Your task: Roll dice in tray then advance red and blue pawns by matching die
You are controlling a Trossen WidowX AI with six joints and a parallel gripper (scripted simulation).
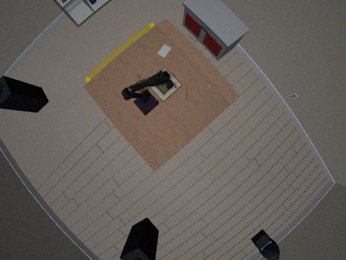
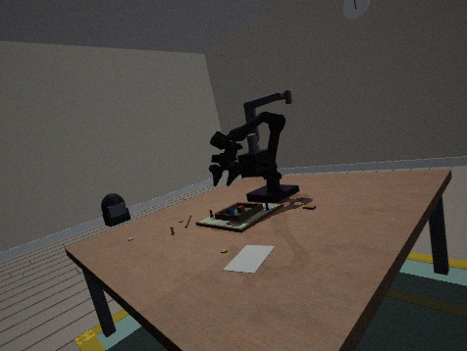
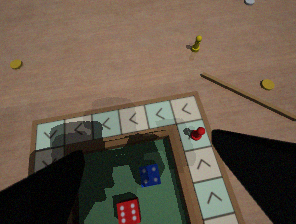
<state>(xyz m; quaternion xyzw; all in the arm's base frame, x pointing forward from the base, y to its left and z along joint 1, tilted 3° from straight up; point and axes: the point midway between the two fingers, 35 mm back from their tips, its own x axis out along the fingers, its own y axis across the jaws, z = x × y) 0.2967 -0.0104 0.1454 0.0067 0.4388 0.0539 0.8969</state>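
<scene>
My gripper [image 2: 222, 184] [image 3: 149, 146] is open and empty above the tray. The blue die [image 3: 150, 175] [image 2: 231, 211] lies in the tray [image 3: 186, 185], with what looks like four pips up. The red die [image 3: 128, 210] [image 2: 240, 209] lies nearby in the tray and shows six pips in the wrist view. The red pawn [image 3: 198, 133] [image 2: 211, 214] [image 1: 176, 86] stands on the square beside the far right corner square of the board [image 1: 164, 99]. The blue pawn [image 2: 267, 206] stands on the board at the robot's side; it is out of the wrist view.
A yellow pawn [image 3: 196, 45] [image 2: 172, 230], a thin stick [image 3: 247, 96] [image 2: 188, 222] and yellow discs [image 3: 16, 64] [image 3: 268, 84] lie beyond the board. A white card [image 1: 164, 51] [image 2: 250, 258] and a small wooden piece [image 2: 309, 207] are also on the table.
</scene>
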